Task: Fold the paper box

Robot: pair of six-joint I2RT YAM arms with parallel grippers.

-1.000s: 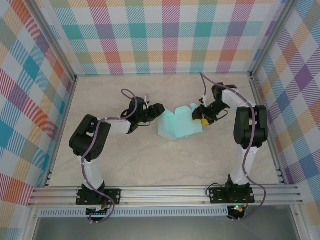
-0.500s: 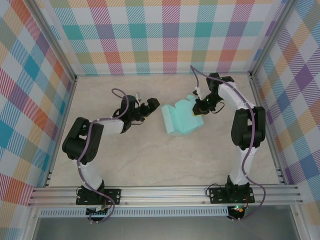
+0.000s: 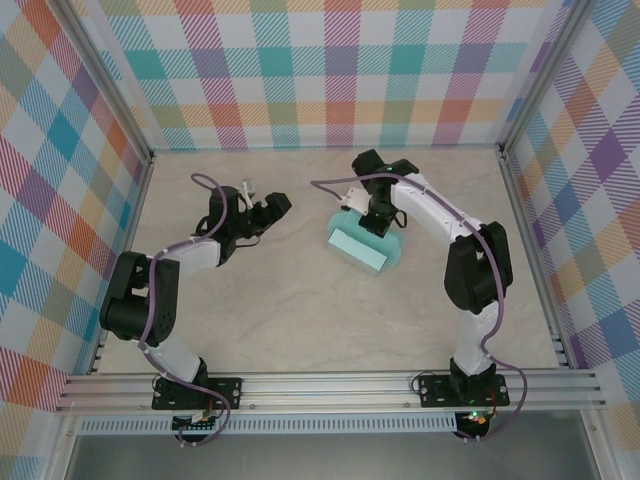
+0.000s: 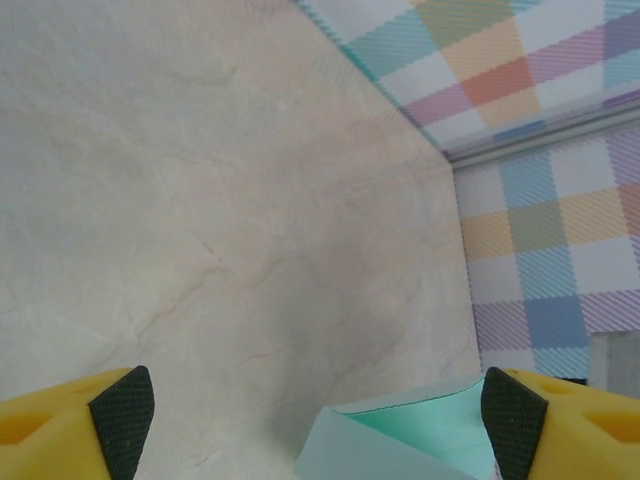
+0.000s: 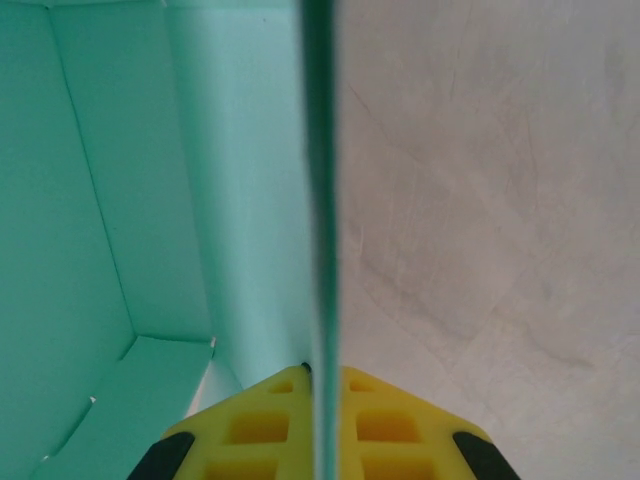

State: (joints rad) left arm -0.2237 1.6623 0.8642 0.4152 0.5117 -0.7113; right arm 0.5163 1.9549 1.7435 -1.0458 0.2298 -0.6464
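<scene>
My right gripper [image 5: 320, 385] is clenched on 1 upright wall of the paper box [image 3: 362, 250], the card pinched between its 2 fingers [image 5: 260, 430], the box's hollow to their left. My left gripper [image 4: 318, 412] stands released, pads [image 4: 122, 405] wide, a box corner just ahead between them. I judge I should steady that wall and press squarely along the crease. Overhead gives me the whole box outline; the right wrist view gives the pinch itself, edge-on.

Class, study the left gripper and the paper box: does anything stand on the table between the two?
Nothing visible does. Only bare table lies between the open left gripper and the paper box. The right gripper, shut on a wall of the box, is off that path.
</scene>
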